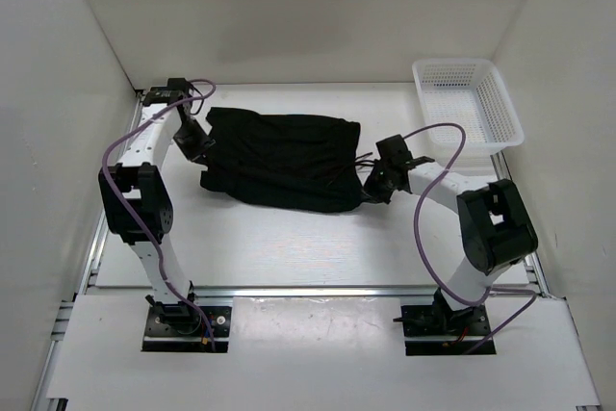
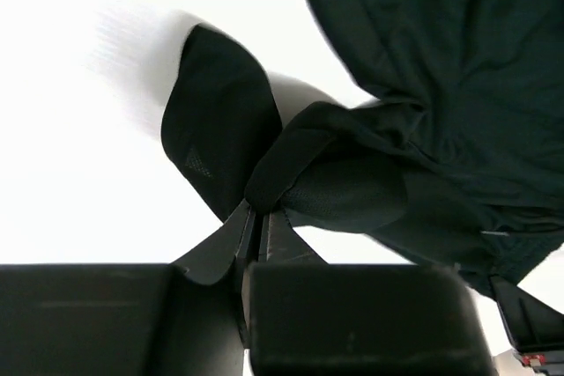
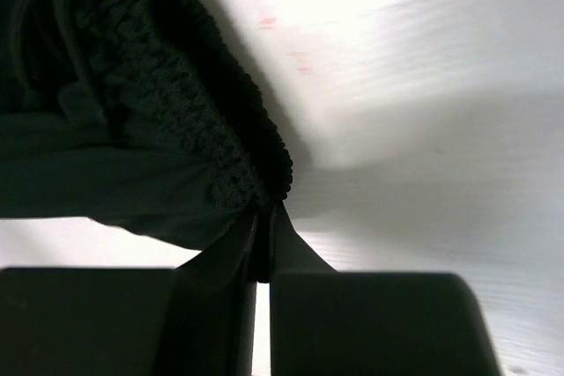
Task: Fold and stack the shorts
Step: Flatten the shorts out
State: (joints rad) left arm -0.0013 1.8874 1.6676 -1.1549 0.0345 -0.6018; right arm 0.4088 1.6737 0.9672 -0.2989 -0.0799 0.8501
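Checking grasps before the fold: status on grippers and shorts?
Left gripper shut on shorts, leg end. Right gripper shut on waistband end. White basket far right, apart, nothing in the way.

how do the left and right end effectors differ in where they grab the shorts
The left end effector pinches a smooth hem of the shorts; the right end effector pinches the gathered waistband. The left one is at the shorts' left end, the right one at the end nearer the basket. Both are shut on fabric.
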